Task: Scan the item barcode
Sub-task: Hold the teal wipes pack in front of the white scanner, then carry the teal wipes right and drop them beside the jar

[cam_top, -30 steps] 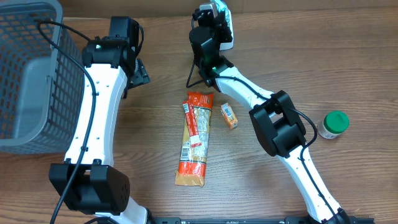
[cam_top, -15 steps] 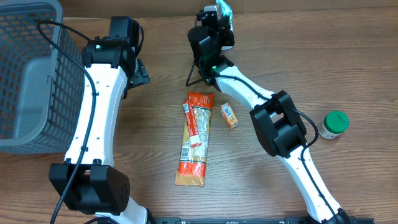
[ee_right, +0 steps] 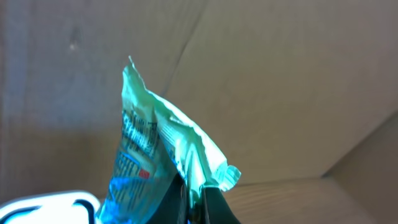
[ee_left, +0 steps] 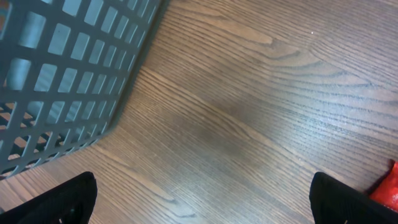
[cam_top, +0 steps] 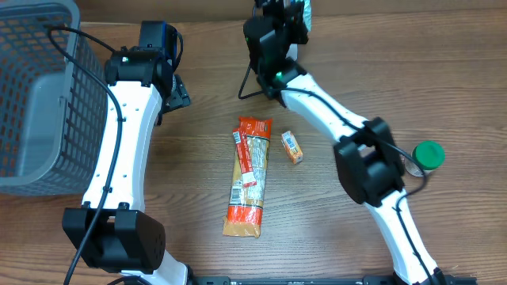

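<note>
A wooden worktop with a cardboard wall at its far edge; the right jaws pinch a pale green packet, held up at the far side; the left jaws stand spread wide near the grey basket at left.

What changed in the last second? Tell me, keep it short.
The right gripper, shut on the pale green packet, carried it toward the far edge of the table; its elbow swung toward the green-lidded jar. Nothing was let go. The open left gripper, basket, long orange packet and small box stayed put.
</note>
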